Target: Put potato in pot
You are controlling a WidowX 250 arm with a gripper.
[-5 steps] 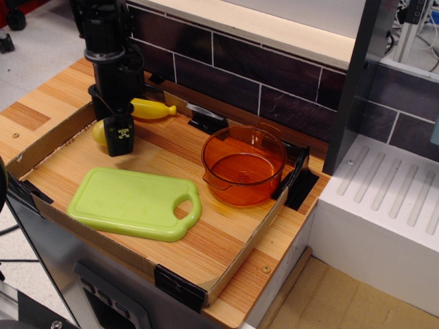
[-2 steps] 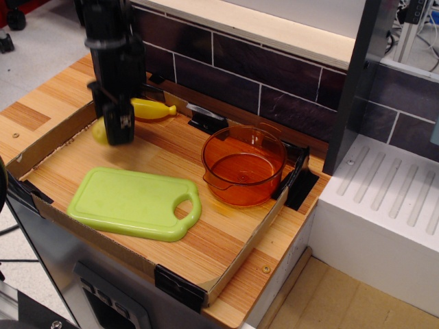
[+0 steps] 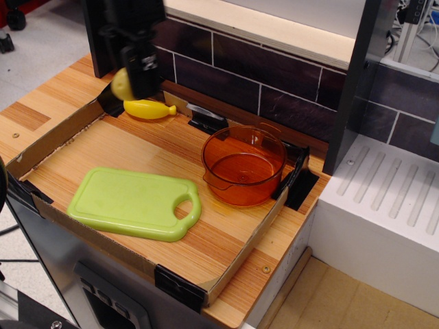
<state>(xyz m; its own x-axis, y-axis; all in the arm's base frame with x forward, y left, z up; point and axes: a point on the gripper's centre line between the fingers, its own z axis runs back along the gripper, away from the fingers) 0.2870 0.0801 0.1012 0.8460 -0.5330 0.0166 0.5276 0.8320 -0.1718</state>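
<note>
My gripper (image 3: 136, 81) is shut on the potato (image 3: 122, 84), a small dull-yellow rounded toy, and holds it in the air above the back left of the tray. Only the potato's left side shows beside the black fingers. The pot (image 3: 243, 164), round, transparent and orange, stands empty on the right side of the tray, well to the right of and below the gripper.
A bright yellow banana-shaped toy (image 3: 149, 109) lies at the tray's back left, just under the gripper. A green cutting board (image 3: 134, 203) lies at the front left. The cardboard tray rim (image 3: 236, 257) bounds the work area. A dark tiled wall (image 3: 274, 75) stands behind.
The gripper has lifted the potato off the tray floor and moved up and slightly right. The pot, banana toy and cutting board have not moved.
</note>
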